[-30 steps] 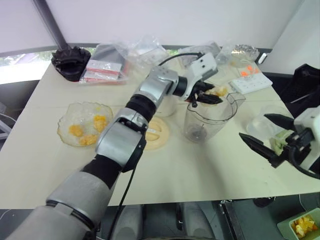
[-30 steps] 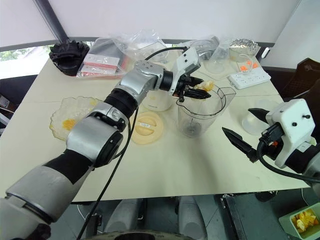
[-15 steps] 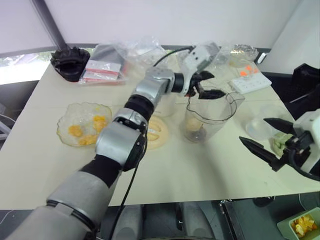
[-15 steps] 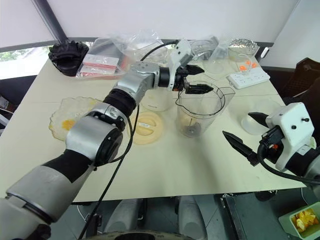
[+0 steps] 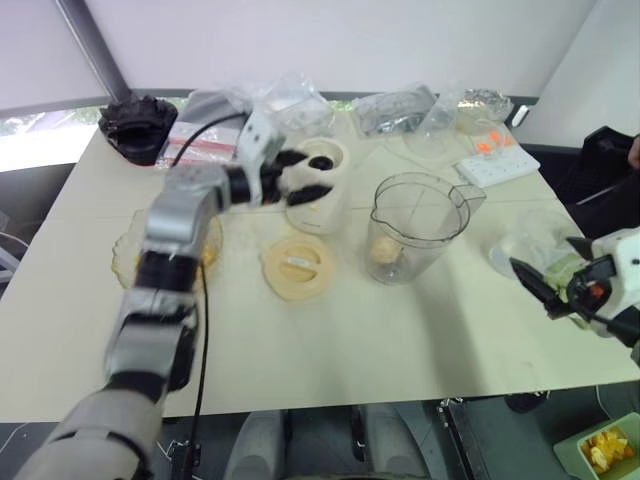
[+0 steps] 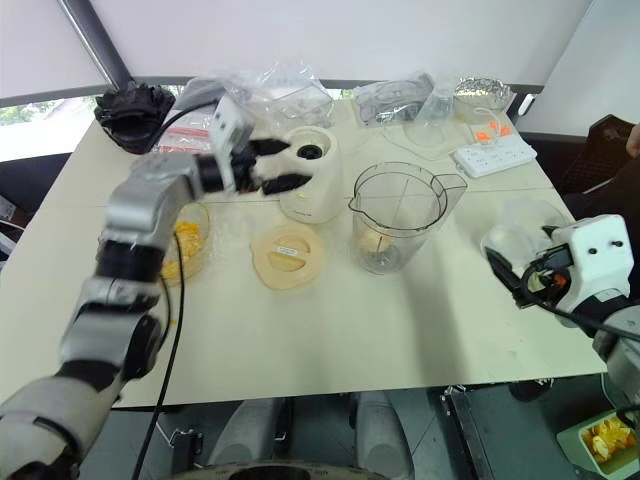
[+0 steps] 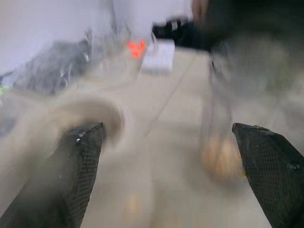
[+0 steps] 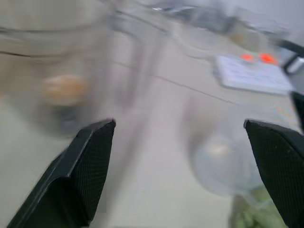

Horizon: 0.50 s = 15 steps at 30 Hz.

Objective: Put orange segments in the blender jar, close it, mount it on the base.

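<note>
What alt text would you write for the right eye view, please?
The open left end effector hovers in front of the cream base. Right of the base, the blender jar holds one orange segment, and the flat lid lies on the table.

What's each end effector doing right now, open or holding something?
Left end effector: open, holding nothing, in front of the base.
Right end effector: open, holding nothing.
</note>
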Each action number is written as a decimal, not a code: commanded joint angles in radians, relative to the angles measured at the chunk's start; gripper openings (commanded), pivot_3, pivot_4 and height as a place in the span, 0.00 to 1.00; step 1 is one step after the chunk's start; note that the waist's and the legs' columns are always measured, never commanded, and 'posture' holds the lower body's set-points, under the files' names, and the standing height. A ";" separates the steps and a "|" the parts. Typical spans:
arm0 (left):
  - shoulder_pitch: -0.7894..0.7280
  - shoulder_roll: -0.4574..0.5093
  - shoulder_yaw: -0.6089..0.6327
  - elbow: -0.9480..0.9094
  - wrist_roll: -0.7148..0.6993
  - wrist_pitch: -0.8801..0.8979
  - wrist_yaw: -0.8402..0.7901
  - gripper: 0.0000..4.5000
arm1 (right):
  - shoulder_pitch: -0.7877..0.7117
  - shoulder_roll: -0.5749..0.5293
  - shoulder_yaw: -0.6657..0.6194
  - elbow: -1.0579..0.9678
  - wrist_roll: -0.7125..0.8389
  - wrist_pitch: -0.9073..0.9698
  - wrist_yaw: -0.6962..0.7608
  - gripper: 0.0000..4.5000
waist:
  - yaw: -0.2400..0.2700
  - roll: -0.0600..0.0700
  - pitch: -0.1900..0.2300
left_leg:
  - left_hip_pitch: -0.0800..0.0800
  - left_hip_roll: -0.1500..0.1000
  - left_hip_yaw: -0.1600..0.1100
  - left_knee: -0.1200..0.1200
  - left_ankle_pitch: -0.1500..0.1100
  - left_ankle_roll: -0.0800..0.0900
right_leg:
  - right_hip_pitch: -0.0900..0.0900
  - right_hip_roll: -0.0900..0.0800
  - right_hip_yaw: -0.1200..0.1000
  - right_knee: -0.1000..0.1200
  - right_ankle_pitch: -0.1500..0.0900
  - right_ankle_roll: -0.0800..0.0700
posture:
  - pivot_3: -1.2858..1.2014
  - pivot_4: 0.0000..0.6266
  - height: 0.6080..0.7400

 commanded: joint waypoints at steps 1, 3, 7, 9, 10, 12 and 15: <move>0.130 0.049 -0.012 -0.255 -0.041 0.076 0.016 0.99 | -0.032 0.023 0.025 0.089 -0.070 -0.100 0.001 1.00 | 0.003 0.000 0.000 | 0.000 0.000 0.000 0.000 0.000 0.000 | 0.000 0.000 0.000 0.000 0.000 0.000 | 0.52 0.24 1.00; 0.221 0.049 -0.009 -0.338 -0.054 0.109 0.052 0.99 | -0.053 0.022 0.038 0.152 -0.106 -0.135 0.001 1.00 | 0.011 0.000 0.000 | 0.001 0.000 -0.001 0.001 0.000 0.000 | 0.001 0.000 0.000 0.001 0.000 -0.001 | 0.52 0.24 1.00; 0.360 0.037 -0.026 -0.440 -0.058 0.147 0.124 0.99 | -0.120 0.008 0.053 0.275 -0.153 -0.176 -0.003 1.00 | 0.004 0.001 -0.001 | 0.001 0.001 0.001 0.003 0.001 -0.001 | 0.003 -0.001 0.000 -0.001 0.000 -0.001 | 0.52 0.24 1.00; 0.411 0.022 -0.037 -0.485 -0.060 0.169 0.168 0.99 | -0.175 0.001 0.048 0.359 -0.163 -0.185 -0.008 1.00 | 0.002 0.001 -0.001 | 0.001 0.000 0.002 0.003 0.001 -0.001 | 0.003 -0.001 0.000 -0.001 0.000 -0.001 | 0.52 0.24 1.00; 0.427 0.018 -0.041 -0.502 -0.062 0.177 0.183 0.99 | -0.193 -0.001 0.045 0.390 -0.168 -0.190 -0.006 1.00 | 0.001 0.001 -0.001 | 0.001 0.000 0.002 0.003 0.001 -0.001 | 0.003 0.000 0.000 -0.001 0.000 -0.001 | 0.52 0.24 1.00; 0.450 0.012 -0.045 -0.527 -0.065 0.188 0.208 0.99 | -0.234 -0.005 0.043 0.464 -0.182 -0.197 -0.014 1.00 | 0.001 0.001 -0.001 | 0.001 0.000 0.001 0.003 0.001 -0.001 | 0.003 0.000 0.000 0.000 0.000 -0.001 | 0.52 0.24 1.00; 0.462 0.005 -0.046 -0.549 -0.071 0.210 0.246 0.99 | -0.282 -0.008 0.036 0.551 -0.189 -0.191 -0.024 1.00 | 0.003 0.002 -0.001 | 0.001 0.000 0.001 0.003 0.001 -0.001 | 0.003 0.002 -0.001 0.001 0.000 -0.001 | 0.52 0.24 1.00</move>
